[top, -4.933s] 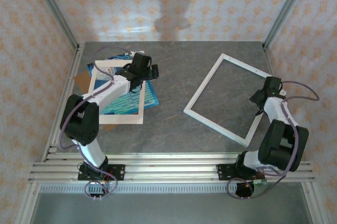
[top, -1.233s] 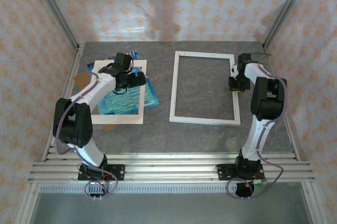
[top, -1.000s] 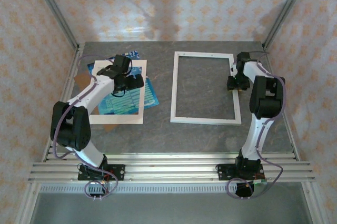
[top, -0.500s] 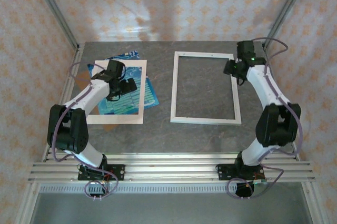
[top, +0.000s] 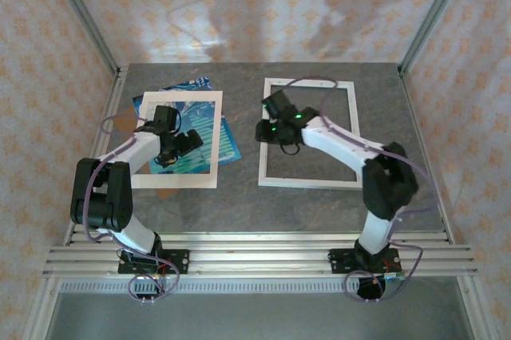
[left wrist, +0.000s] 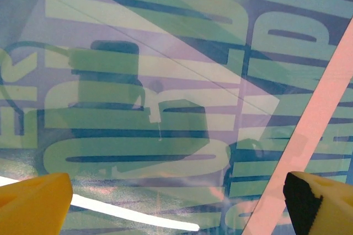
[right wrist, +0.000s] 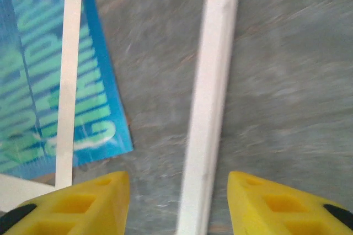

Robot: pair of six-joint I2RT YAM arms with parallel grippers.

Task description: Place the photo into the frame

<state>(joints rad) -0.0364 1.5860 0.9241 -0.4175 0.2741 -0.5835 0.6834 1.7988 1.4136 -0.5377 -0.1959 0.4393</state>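
The photo (top: 229, 147), a blue-teal print with pale lettering, lies at the left under a cream mat (top: 177, 181). Its lettering fills the left wrist view (left wrist: 165, 80). My left gripper (top: 177, 148) hovers over it inside the mat's window, open, its yellow fingertips (left wrist: 33, 204) wide apart with nothing between them. The white frame (top: 313, 183) lies flat at the centre right. My right gripper (top: 266, 131) is above the frame's left bar (right wrist: 212, 108), open, with the bar between its fingertips (right wrist: 281, 204) but untouched. The photo's corner (right wrist: 49, 91) shows to the left of the bar.
A brown backing board (top: 120, 123) pokes out from under the mat at the left. The mat's inner edge (left wrist: 320, 119) crosses the left wrist view, and its strip (right wrist: 69, 80) lies over the photo. Bare grey table (top: 303, 212) runs in front of the frame. Metal posts and papered walls enclose the table.
My right arm has swung from the frame's far right corner across to its left bar. My left gripper has slid a little nearer over the photo. The frame has stayed put over the last second.
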